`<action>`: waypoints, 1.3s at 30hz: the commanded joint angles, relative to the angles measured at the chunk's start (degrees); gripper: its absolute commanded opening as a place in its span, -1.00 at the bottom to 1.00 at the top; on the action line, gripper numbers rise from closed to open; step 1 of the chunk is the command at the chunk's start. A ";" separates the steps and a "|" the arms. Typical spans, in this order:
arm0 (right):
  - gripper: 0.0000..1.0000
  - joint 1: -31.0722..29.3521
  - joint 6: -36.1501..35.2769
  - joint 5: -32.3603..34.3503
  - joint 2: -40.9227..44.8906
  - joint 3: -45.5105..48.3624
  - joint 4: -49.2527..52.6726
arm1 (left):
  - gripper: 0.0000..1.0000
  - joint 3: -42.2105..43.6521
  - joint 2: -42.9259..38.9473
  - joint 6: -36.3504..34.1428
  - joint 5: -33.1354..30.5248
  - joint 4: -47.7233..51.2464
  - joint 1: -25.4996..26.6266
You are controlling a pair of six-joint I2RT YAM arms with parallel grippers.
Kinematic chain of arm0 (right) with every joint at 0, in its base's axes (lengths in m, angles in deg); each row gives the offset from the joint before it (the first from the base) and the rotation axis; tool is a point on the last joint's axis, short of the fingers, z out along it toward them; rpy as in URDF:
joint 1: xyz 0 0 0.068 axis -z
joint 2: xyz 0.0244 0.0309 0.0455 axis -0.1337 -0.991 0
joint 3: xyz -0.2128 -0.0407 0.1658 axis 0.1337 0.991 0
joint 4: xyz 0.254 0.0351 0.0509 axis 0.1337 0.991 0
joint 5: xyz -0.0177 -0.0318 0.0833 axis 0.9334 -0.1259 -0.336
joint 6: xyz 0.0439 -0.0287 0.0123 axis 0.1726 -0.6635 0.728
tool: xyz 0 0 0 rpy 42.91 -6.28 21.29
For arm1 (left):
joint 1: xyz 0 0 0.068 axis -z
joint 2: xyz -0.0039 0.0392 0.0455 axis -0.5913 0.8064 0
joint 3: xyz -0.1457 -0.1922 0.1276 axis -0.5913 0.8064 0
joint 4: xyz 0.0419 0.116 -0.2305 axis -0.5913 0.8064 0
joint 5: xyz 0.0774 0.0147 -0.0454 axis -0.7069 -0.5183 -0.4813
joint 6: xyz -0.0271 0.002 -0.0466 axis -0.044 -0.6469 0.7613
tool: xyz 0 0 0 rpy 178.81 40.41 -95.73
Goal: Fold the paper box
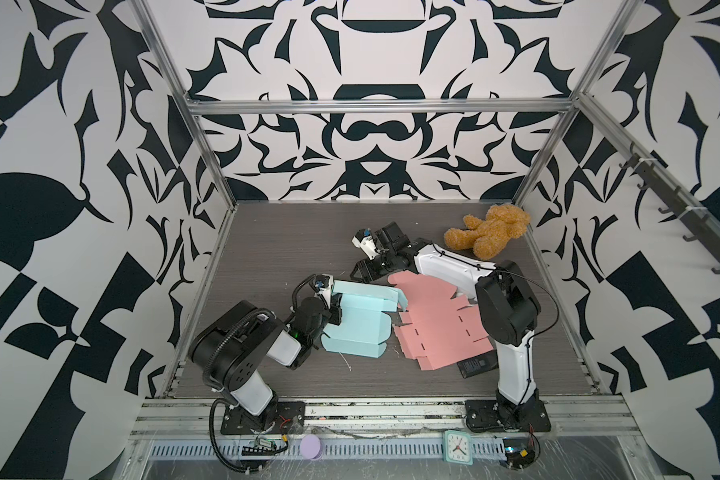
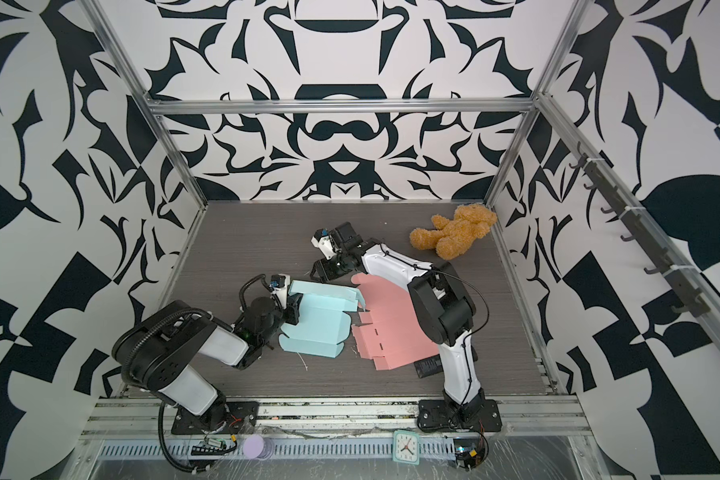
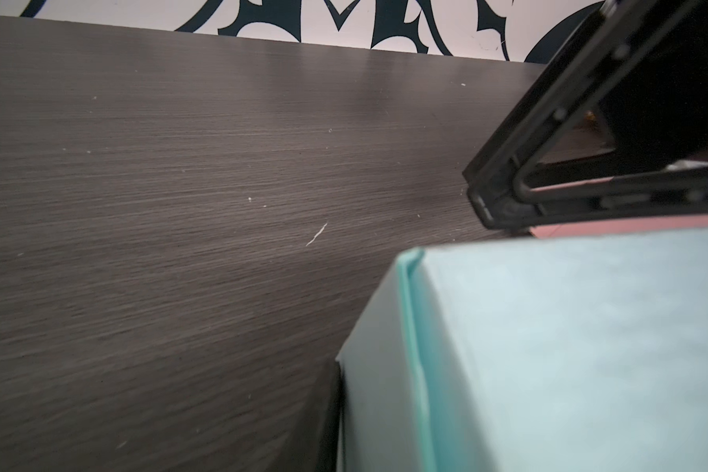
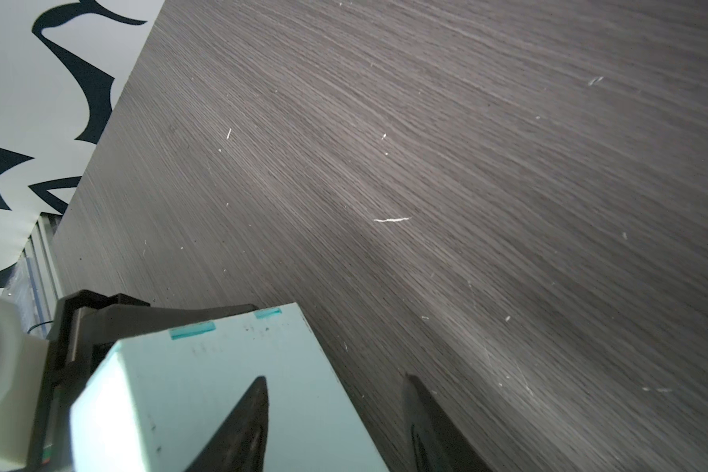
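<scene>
The light blue paper box (image 1: 358,328) (image 2: 316,328) lies partly folded left of the table's middle, with its far wall standing up. My left gripper (image 1: 335,309) (image 2: 294,309) is at the box's left wall and closing on that wall. In the left wrist view the box (image 3: 569,347) fills the near corner, and one dark finger presses on the wall from outside. My right gripper (image 1: 360,272) (image 2: 319,272) (image 4: 336,384) hangs open at the box's far corner. One of its fingers is over the blue panel (image 4: 205,380) and the other over bare table.
A flat pink box blank (image 1: 437,324) lies beside the blue box, under the right arm. A brown teddy bear (image 1: 487,230) lies at the back right. A black device (image 1: 476,365) sits by the right arm's base. Metal frame posts and patterned walls enclose the table.
</scene>
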 commanded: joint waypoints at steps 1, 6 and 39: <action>0.03 0.20 0.35 -1.57 2.34 0.55 0.03 | -0.53 -0.27 -1.41 0.00 0.40 1.88 0.32; 0.00 0.21 1.30 -3.05 3.44 2.89 -0.32 | -0.62 -1.83 -0.40 -0.43 0.38 3.28 0.36; 0.25 -0.71 2.71 -4.57 4.57 5.83 -1.82 | -0.51 -1.18 0.33 -1.52 4.17 2.61 0.34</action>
